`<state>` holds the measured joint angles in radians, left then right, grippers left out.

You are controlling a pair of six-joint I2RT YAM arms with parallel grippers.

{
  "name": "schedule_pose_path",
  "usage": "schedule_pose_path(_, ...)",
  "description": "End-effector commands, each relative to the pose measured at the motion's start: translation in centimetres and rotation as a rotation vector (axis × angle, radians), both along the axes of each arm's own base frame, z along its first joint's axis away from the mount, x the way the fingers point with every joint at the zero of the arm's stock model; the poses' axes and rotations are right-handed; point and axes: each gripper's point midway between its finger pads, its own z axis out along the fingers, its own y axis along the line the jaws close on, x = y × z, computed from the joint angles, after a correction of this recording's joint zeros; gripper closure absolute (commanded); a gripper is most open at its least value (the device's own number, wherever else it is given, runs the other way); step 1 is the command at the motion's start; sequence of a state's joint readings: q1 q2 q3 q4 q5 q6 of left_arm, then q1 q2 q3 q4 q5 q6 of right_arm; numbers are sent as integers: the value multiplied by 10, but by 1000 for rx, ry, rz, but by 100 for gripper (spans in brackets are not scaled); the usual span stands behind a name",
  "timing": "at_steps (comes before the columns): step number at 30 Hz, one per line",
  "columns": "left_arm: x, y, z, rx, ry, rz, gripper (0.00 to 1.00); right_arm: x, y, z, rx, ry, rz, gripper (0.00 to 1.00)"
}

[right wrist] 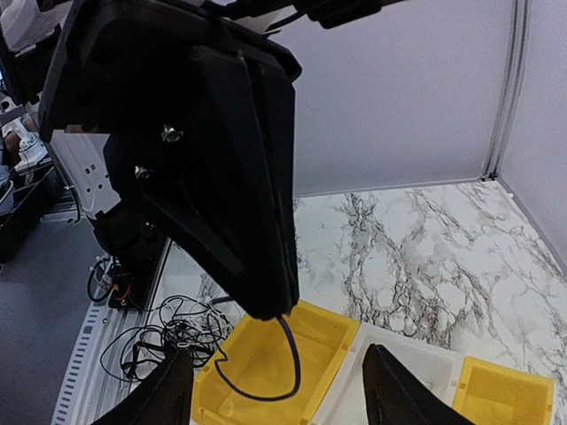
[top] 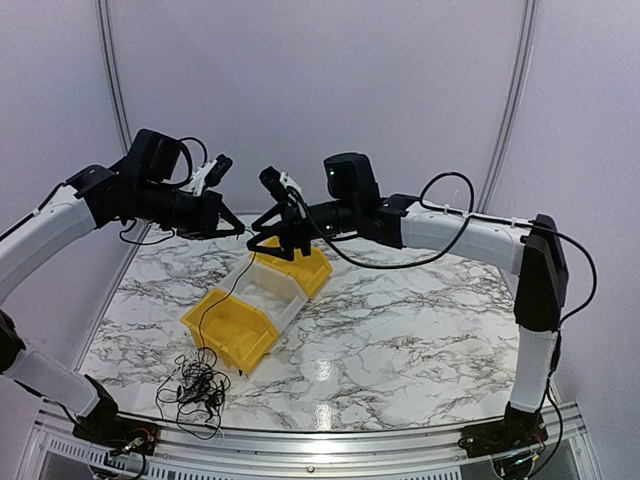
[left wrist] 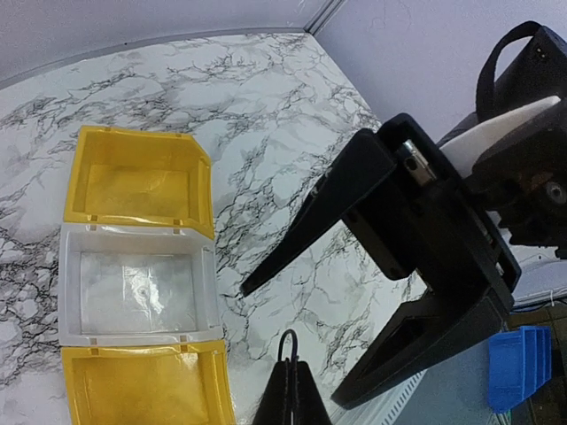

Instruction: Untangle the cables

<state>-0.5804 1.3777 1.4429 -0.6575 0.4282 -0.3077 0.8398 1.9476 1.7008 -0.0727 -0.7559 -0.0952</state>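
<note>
Reader: Progress on the untangling, as far as it can be judged?

Describer: Early, I would say. The left arm and right arm are raised over the middle of the table, with their grippers close together. The cables, mostly black, lie in 1 loose knot of loops at the near left of the table, close to the left arm's base. The left gripper has its fingers pressed together on 1 black strand. The strand hangs from it in a small loop and runs down across the bins to the knot. The right gripper is spread wide and holds nothing. Its fingers appear to flank the left gripper's tip, and I cannot tell whether they touch it. No cable lies apart from the knot, so nearly all the separating is left to do.

Reader: And the setting?

Describer: Pale grey panel walls close in the back and sides. The table is white marble pattern with grey veins, and a metal rail runs along its near edge. 3 open bins sit touching in a diagonal row at left centre: the near yellow bin, the white bin and the far yellow bin.
</note>
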Motion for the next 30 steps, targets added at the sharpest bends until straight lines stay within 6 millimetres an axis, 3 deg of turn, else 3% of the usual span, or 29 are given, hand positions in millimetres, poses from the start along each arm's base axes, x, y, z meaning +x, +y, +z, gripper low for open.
schedule_pose_path(1, 0, -9, 17, -55, -44, -32, 100, 5, 17, 16, 55, 1, -4, 41)
schedule_pose_path(4, -1, -10, 15, -57, -39, -35, 100, 8, 20, 12, 50, 16, -21, 65)
schedule_pose_path(6, -1, -9, 14, -54, -40, -32, 100, 11, 19, 12, 41, 14, -44, 94)
schedule_pose_path(7, 0, -7, 12, -48, -42, -24, 100, 13, 17, 14, 36, 3, -56, 100)
schedule_pose_path(8, 1, -5, 10, -38, -48, -12, 98, 13, 14, 17, 29, -13, -69, 100)
schedule_pose_path(10, 4, 1, 8, -21, -78, 21, 74, 11, 7, 28, 22, -57, -69, 100)
schedule_pose_path(11, 4, 5, 1, -5, -100, 37, 65, 9, 3, 35, 23, -73, -69, 100)
schedule_pose_path(13, -1, 12, 6, 0, -211, 55, 47, 9, -8, 52, 38, -85, -84, 100)
schedule_pose_path(16, -12, 29, 7, -13, -319, 97, 34, 14, -20, 70, 57, -69, -109, 100)
schedule_pose_path(19, -23, 40, -15, 2, -352, 94, 31, 13, -25, 82, 64, -72, -111, 100)
schedule_pose_path(24, -28, 36, -64, 43, -315, 49, 31, 10, -30, 103, 100, -94, -119, 100)
schedule_pose_path(30, -20, 20, -83, -60, -334, 52, 32, 11, -36, 132, 152, -106, -137, 100)
